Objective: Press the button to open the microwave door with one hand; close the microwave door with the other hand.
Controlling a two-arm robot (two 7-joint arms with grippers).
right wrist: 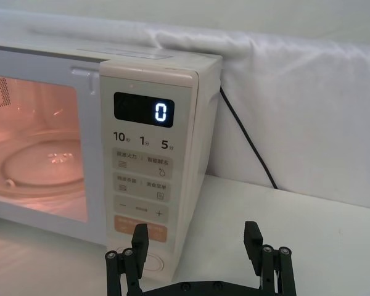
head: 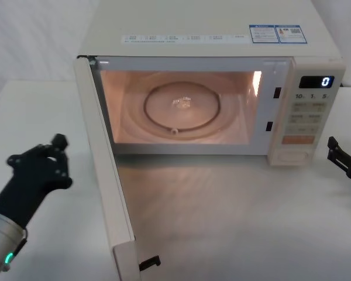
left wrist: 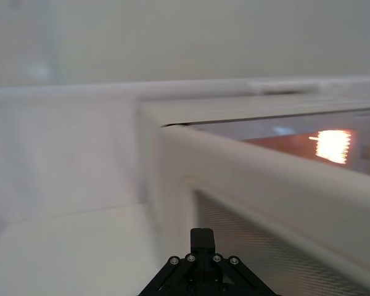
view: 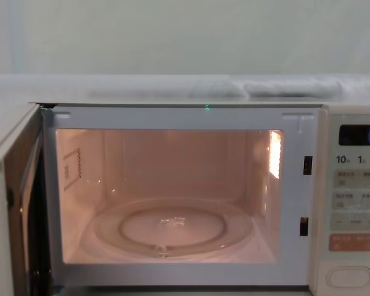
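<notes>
Closing comes next — the door (head: pixel 102 175) stands wide open at the left, the left gripper (head: pixel 47 167) just outside it, fingers unreadable; push the outer face evenly. The right gripper (right wrist: pixel 197 256) hangs spread near the button (view: pixel 349 276).

Left arm now — a matte black, blocky left hand (head: pixel 44 167) on a black forearm, which gives way to a pale grey sleeve section with a small green light glowing. Right hand (right wrist: pixel 197 243) — black angular fingers (right wrist: pixel 139 243), rows of silver screws studded along the knuckles.
</notes>
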